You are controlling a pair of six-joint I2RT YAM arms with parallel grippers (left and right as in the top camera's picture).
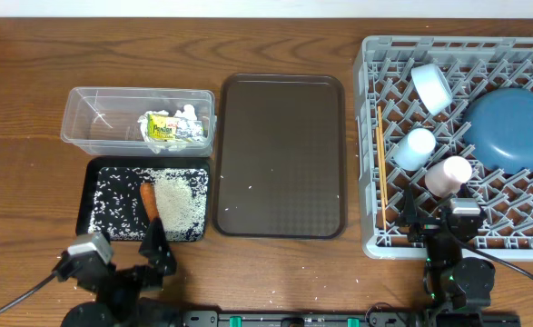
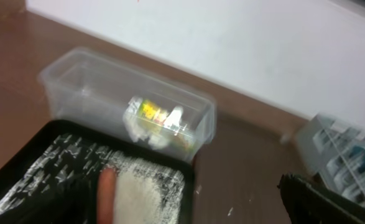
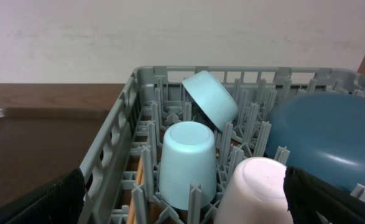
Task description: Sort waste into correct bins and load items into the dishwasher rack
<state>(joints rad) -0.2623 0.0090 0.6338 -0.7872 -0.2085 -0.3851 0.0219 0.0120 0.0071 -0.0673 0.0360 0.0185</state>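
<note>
The clear tub (image 1: 86, 116) holds the yellow-green wrapper (image 1: 162, 128) and the white tissue (image 1: 190, 115). In the black tray (image 1: 98, 218) lie the orange carrot (image 1: 147, 201) and a heap of rice (image 1: 181, 203). The grey dishwasher rack (image 1: 370, 145) holds the upturned blue bowl, the two light-blue cups (image 1: 414, 148), the pink cup (image 1: 448, 174) and the chopsticks (image 1: 382, 163). My left gripper (image 1: 153, 251) stands open and empty at the black tray's near edge. My right gripper (image 1: 435, 222) is open and empty at the rack's near wall, just short of the pink cup (image 3: 260, 190).
A flat brown serving tray (image 1: 280, 154) lies between the bins and the rack, with a few stray rice grains on it and on the wooden table in front. A white wall runs along the table's far edge.
</note>
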